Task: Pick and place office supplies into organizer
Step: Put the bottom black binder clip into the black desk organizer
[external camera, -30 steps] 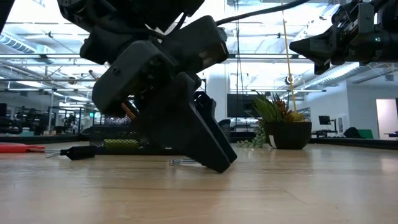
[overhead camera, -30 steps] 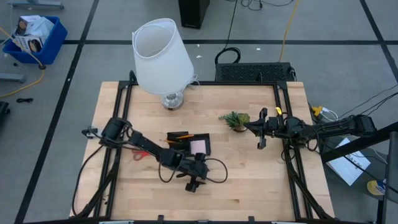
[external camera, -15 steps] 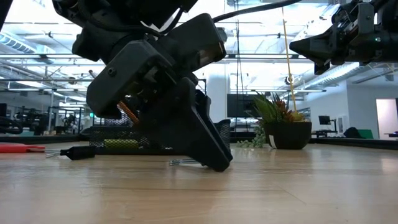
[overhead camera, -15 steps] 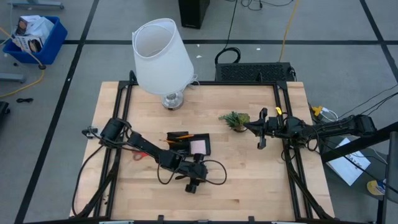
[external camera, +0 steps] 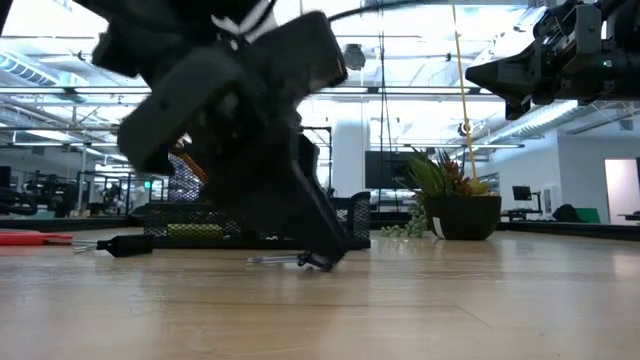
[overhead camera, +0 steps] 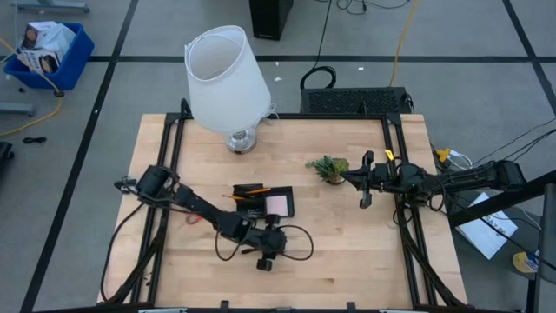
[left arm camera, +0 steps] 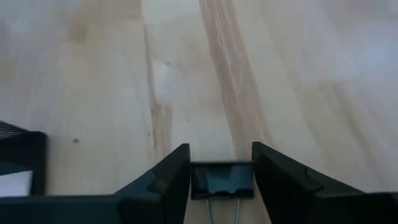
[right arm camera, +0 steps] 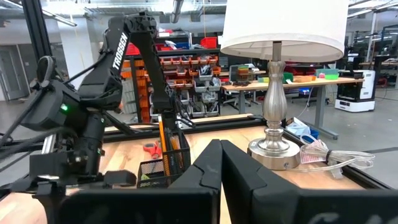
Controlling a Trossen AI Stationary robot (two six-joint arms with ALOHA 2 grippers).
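Binder clip, one of the office supplies, lay on the bare wood between the left gripper fingers, its wire handles trailing back toward the wrist. A second earlier those fingers stood wide; now they had narrowed onto the clip's black body, so the grasp looked made and a lift could follow. The organizer sat at about twelve o'clock from the clip. The right gripper waited clenched and empty at about one to two o'clock, beside the plant.
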